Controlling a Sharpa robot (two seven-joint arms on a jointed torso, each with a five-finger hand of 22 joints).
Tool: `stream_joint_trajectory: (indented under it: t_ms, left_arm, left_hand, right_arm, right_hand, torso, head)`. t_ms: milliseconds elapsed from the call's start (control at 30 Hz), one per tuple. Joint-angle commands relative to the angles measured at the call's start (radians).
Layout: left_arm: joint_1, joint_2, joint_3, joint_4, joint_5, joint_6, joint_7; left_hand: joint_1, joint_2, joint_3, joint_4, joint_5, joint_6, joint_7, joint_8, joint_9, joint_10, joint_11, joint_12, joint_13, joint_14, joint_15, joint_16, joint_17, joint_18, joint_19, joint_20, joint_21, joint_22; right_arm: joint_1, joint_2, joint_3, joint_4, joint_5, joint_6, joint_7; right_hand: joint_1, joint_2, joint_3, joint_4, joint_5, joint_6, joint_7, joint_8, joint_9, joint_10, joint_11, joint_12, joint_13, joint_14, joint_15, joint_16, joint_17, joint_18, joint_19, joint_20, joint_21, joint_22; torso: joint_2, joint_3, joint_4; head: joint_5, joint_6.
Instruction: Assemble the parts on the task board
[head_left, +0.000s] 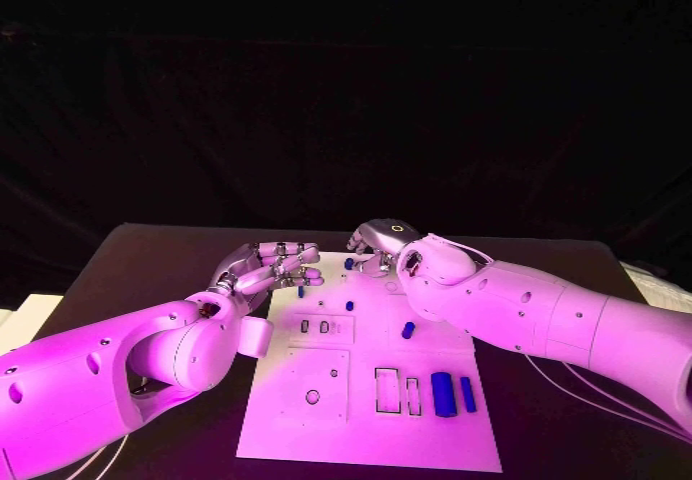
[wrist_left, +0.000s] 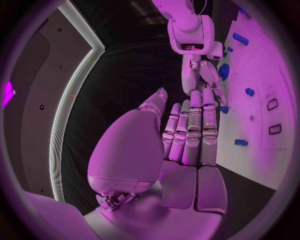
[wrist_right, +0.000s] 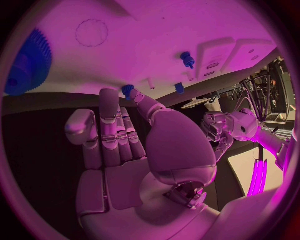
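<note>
Over the task board (head_left: 289, 400), left hand (head_left: 274, 267) fingers straight, empty, right hand (head_left: 387, 250) fingers partly bent.

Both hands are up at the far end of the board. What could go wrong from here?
1. The left hand and right hand sit close together over the far end of the task board; their fingers might collide.
2. Small blue parts stand right by the right hand's fingers; a sweep could tip them.
3. The right forearm hangs over the board's edge near a loose blue part and could brush it when lowered.
</note>
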Motion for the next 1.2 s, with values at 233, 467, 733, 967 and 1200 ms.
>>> stream_joint_trajectory:
  t_ms: [233,467,733,967,1200]
  left_arm:
    - [0.002,-0.007,0.001,0.004,0.003,0.026,0.003]
    - [0.002,-0.012,0.001,0.004,0.007,0.028,0.004]
    - [0.002,-0.01,0.001,-0.002,0.009,0.033,0.003]
    - [0.002,-0.008,0.001,-0.003,0.01,0.035,0.003]
    - [0.002,-0.007,0.0,-0.004,0.01,0.035,0.003]
  left_hand:
    - [-0.003,0.009,0.0,-0.009,-0.001,-0.001,0.006,-0.007,-0.002,-0.002,0.006,-0.006,-0.001,-0.005,0.005,-0.006,0.002,-0.001,-0.001,0.003,-0.005,-0.001]
    - [-0.004,0.01,0.0,-0.01,-0.002,-0.001,0.007,-0.007,-0.002,-0.002,0.006,-0.007,-0.001,-0.005,0.006,-0.007,0.002,-0.001,-0.002,0.004,-0.005,-0.001]
    - [-0.004,0.01,0.0,-0.01,-0.002,-0.001,0.007,-0.007,-0.002,-0.002,0.006,-0.007,-0.001,-0.005,0.006,-0.007,0.002,-0.001,-0.002,0.004,-0.005,-0.001]
    - [-0.004,0.01,0.0,-0.01,-0.002,-0.001,0.007,-0.007,-0.002,-0.002,0.006,-0.007,-0.001,-0.005,0.006,-0.007,0.002,-0.001,-0.002,0.004,-0.005,-0.001]
    - [-0.004,0.01,0.0,-0.01,-0.002,-0.001,0.007,-0.007,-0.002,-0.002,0.006,-0.007,-0.001,-0.005,0.006,-0.007,0.002,-0.001,-0.002,0.004,-0.005,-0.001]
  right_arm:
    - [0.012,-0.18,0.014,0.193,0.12,-0.013,-0.06]
    - [0.044,-0.317,0.02,0.286,0.269,0.111,-0.11]
    - [0.051,-0.347,0.021,0.272,0.285,0.176,-0.126]
    - [0.047,-0.331,0.021,0.246,0.284,0.193,-0.131]
    - [0.035,-0.308,0.02,0.224,0.271,0.189,-0.137]
  right_hand:
    - [-0.008,-0.028,-0.011,0.029,0.034,0.016,-0.003,0.0,0.001,0.158,-0.026,0.088,0.032,0.03,-0.017,0.083,0.09,-0.015,0.064,-0.011,0.052,0.104]
    - [-0.033,-0.089,-0.149,0.087,0.149,0.009,-0.039,0.009,0.005,0.281,-0.071,0.307,0.225,0.089,-0.054,0.393,0.445,-0.052,0.164,-0.049,0.162,0.287]
    - [0.02,-0.051,-0.277,0.152,0.17,-0.005,-0.034,0.018,0.007,0.183,-0.062,0.782,0.752,0.093,-0.042,0.575,0.672,-0.063,0.185,-0.037,0.201,0.352]
    - [0.038,-0.039,-0.296,0.164,0.181,-0.008,-0.031,0.02,0.007,0.207,-0.059,0.898,0.883,0.098,-0.039,0.604,0.714,-0.064,0.189,-0.034,0.207,0.362]
    - [0.052,-0.029,-0.3,0.166,0.181,-0.004,-0.031,0.025,0.008,0.217,-0.059,0.941,0.932,0.101,-0.039,0.617,0.733,-0.067,0.195,-0.033,0.213,0.375]
  torso:
    - [-0.002,0.0027,-0.0073]
    - [-0.006,0.0066,-0.0194]
    - [-0.007,0.0099,-0.0207]
    - [-0.007,0.0075,-0.0185]
    - [-0.007,0.0067,-0.018]
  head:
    - [-0.001,0.003]
    - [-0.001,0.005]
    - [-0.002,0.004]
    - [-0.004,0.004]
    - [-0.004,0.002]
